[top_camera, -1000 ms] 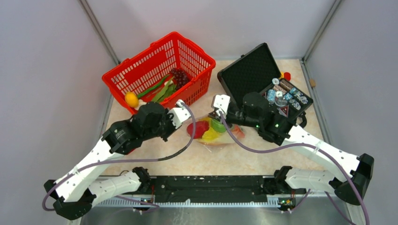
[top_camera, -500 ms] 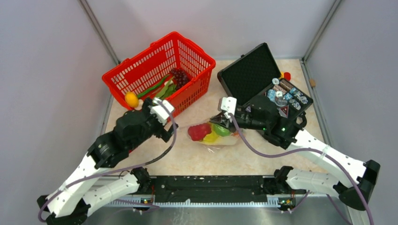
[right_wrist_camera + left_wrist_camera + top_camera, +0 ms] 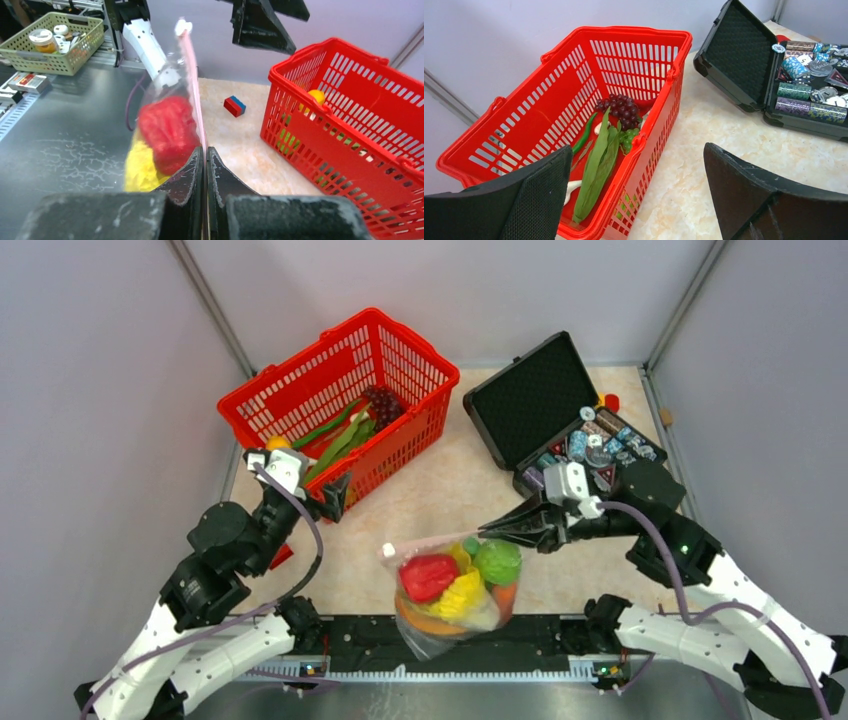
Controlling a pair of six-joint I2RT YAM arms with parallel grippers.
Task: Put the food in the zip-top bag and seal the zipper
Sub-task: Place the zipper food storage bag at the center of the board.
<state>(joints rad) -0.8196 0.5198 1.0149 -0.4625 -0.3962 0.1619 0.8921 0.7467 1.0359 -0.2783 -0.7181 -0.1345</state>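
Right gripper (image 3: 205, 150): jaws pressed together, pinching the zipper (image 3: 190, 75), the pale pink strip along the mouth of the zip-top bag (image 3: 450, 590). In the top view the right gripper (image 3: 497, 531) grips one end of the strip, and the rest of the zipper (image 3: 430, 543) runs out leftward from the fingertips. The bag hangs below the jaws near the front rail. It looks lifted off the table (image 3: 440, 500), but I can't be sure from this angle. Can't tell if the strip is sealed along its length.

In the bag: red piece (image 3: 428, 575), yellow corn-like piece (image 3: 460, 595), green round fruit (image 3: 497, 561) and an orange piece (image 3: 506, 598). The right wrist view shows the red piece (image 3: 165, 132) just beside the closed fingers.

Left gripper (image 3: 636, 150): jaws wide apart, holding nothing, touching nothing. It hovers over the near rim of the red mesh basket (image 3: 574, 65), well apart from the bag.

In the basket: dark grapes (image 3: 621, 107), green pods (image 3: 599, 160) and a yellow-orange piece (image 3: 316, 96).

Black hard case (image 3: 535, 395) is open at back right, with poker chips (image 3: 600, 440) inside. Small red-and-blue block (image 3: 234, 106) sits on the table near the basket.
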